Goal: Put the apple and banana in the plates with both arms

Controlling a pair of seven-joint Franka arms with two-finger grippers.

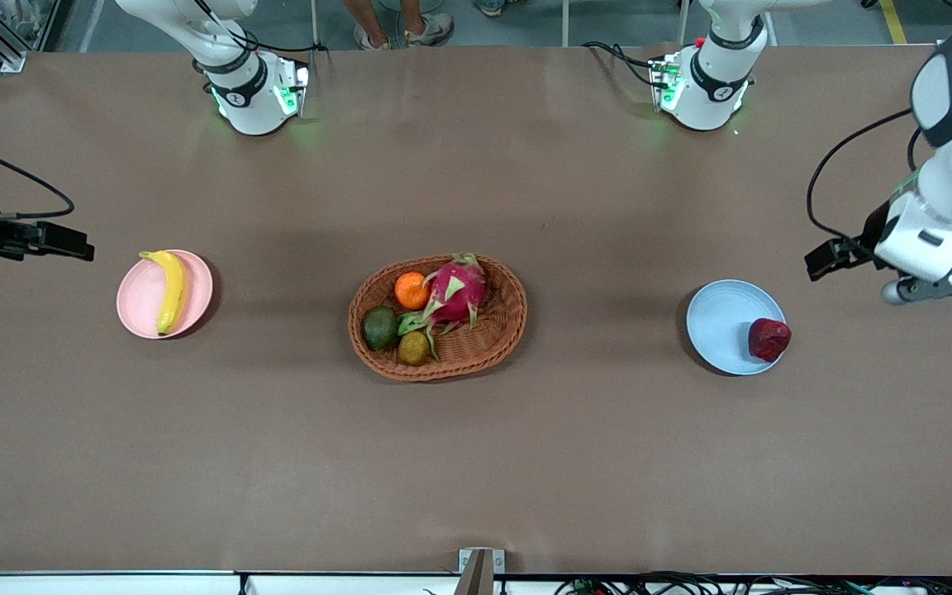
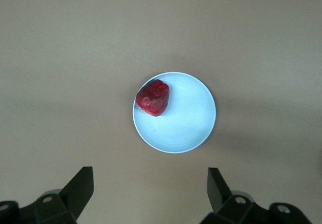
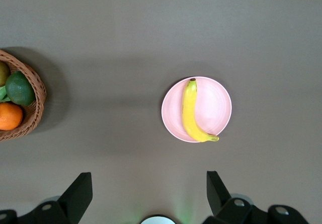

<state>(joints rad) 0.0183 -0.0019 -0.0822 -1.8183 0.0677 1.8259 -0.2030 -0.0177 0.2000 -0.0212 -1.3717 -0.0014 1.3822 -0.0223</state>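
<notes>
The dark red apple [image 1: 769, 339] lies on the light blue plate [image 1: 720, 322], near its rim toward the left arm's end; it also shows in the left wrist view [image 2: 153, 97] on that plate [image 2: 186, 123]. The yellow banana [image 1: 170, 289] lies on the pale pink plate [image 1: 137, 302], also in the right wrist view [image 3: 192, 113], [image 3: 216, 105]. My left gripper [image 1: 823, 258] [image 2: 150, 176] is open and empty, high above the table beside the blue plate. My right gripper [image 1: 71, 245] [image 3: 149, 178] is open and empty, high beside the pink plate.
A brown wicker basket [image 1: 501, 330] stands mid-table between the plates, holding a pink dragon fruit [image 1: 455, 289], an orange [image 1: 411, 290] and two greenish fruits. The arm bases [image 1: 253, 91] [image 1: 703, 87] stand at the table's edge farthest from the front camera.
</notes>
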